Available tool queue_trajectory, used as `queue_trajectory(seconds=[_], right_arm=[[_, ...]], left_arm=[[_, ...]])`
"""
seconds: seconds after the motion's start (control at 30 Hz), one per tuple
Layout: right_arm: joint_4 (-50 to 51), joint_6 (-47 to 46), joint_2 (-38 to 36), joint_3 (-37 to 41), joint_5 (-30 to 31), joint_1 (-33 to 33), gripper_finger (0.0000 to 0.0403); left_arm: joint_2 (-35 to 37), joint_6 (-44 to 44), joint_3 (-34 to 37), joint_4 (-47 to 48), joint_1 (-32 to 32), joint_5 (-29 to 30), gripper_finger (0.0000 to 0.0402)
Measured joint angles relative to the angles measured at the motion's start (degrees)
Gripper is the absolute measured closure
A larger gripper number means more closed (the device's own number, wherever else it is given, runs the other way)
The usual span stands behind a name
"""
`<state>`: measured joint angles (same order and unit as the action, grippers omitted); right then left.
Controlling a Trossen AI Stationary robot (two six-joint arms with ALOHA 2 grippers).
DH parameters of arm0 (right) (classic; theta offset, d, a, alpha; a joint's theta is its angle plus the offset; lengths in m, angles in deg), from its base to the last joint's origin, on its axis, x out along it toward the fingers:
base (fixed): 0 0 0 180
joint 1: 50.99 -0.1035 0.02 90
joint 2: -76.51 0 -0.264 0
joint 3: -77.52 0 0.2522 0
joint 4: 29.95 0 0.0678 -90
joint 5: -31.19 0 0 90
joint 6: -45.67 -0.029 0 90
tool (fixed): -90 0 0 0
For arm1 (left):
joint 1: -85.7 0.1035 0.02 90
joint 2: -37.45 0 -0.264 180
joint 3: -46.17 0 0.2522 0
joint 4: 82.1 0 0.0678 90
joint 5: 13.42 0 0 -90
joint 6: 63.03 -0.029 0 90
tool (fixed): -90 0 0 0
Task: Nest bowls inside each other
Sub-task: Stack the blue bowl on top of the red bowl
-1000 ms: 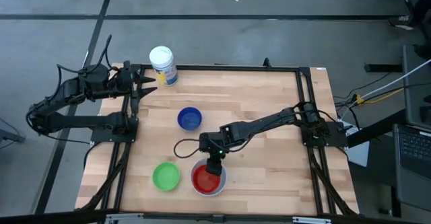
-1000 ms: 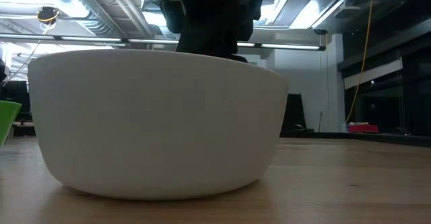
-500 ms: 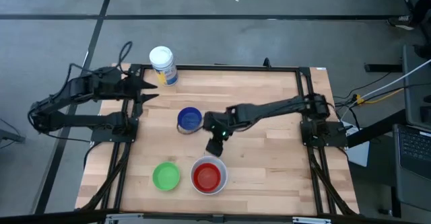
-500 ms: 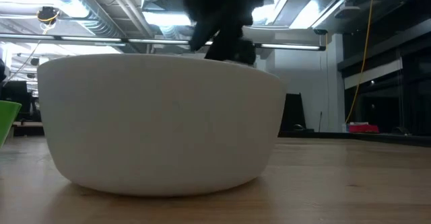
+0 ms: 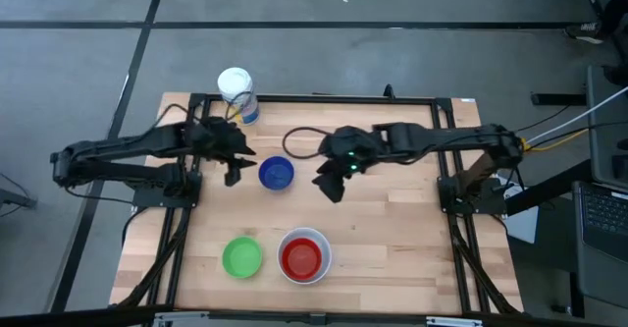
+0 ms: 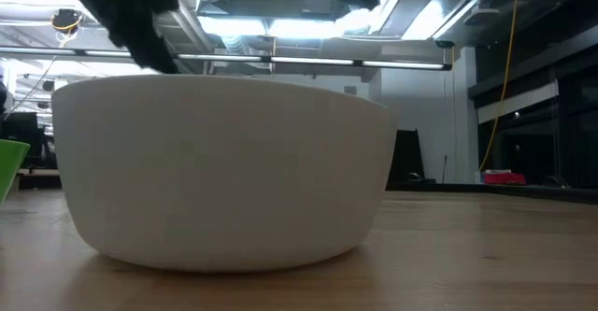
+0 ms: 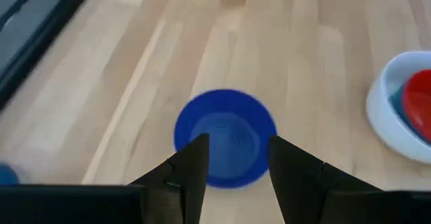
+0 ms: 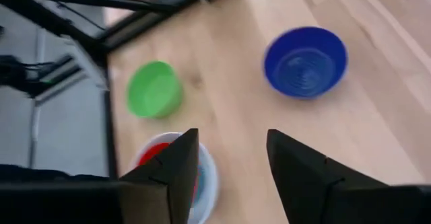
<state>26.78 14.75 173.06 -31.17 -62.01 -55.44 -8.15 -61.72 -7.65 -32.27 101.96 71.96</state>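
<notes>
The white bowl (image 5: pixel 302 256) stands near the table's front edge, with the red bowl (image 5: pixel 300 258) inside it and a teal rim (image 7: pixel 396 97) showing between the two. The green bowl (image 5: pixel 241 256) sits on the table to its left. The dark blue bowl (image 5: pixel 277 173) sits upright at mid-table. My left gripper (image 5: pixel 235 166) hovers open just left of the blue bowl, and the bowl shows beyond its fingers (image 7: pixel 195 173) in the left wrist view. My right gripper (image 5: pixel 329 185) hangs open above the table, right of the blue bowl (image 8: pixel 305 61).
A white cylindrical container (image 5: pixel 236 92) stands at the far left edge, behind my left arm. Dark frame rails (image 5: pixel 446 150) run along the table's sides. In the low view the white bowl (image 6: pixel 224 176) fills the foreground. Bare wood lies on the right half of the table.
My right gripper has risen out of the white bowl's stack and gone toward the far edge, ending right of the blue bowl. My left gripper has swung from the far left corner down and toward the blue bowl. Both stay open.
</notes>
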Motion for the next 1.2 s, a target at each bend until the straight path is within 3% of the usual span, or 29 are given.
queue_trajectory(seconds=[0.3,0.6,0.9,1.2], right_arm=[[4.10,-2.21,-6.34,-0.02,2.64,-3.38,0.0193],[6.15,-3.25,-7.38,0.00,2.79,-5.52,0.0214],[6.96,-3.98,-8.03,0.00,2.77,-6.53,0.0238],[7.62,-6.18,-10.20,0.00,4.05,-6.53,0.0227]], left_arm=[[-13.44,-1.93,3.73,-5.02,2.62,-4.01,0.0256],[-24.60,-0.97,3.67,-17.92,5.18,-5.43,0.0256],[-30.36,-2.85,3.67,-23.32,9.71,-5.54,0.0256],[-34.54,-6.17,3.63,-23.61,13.09,-10.45,0.0256]])
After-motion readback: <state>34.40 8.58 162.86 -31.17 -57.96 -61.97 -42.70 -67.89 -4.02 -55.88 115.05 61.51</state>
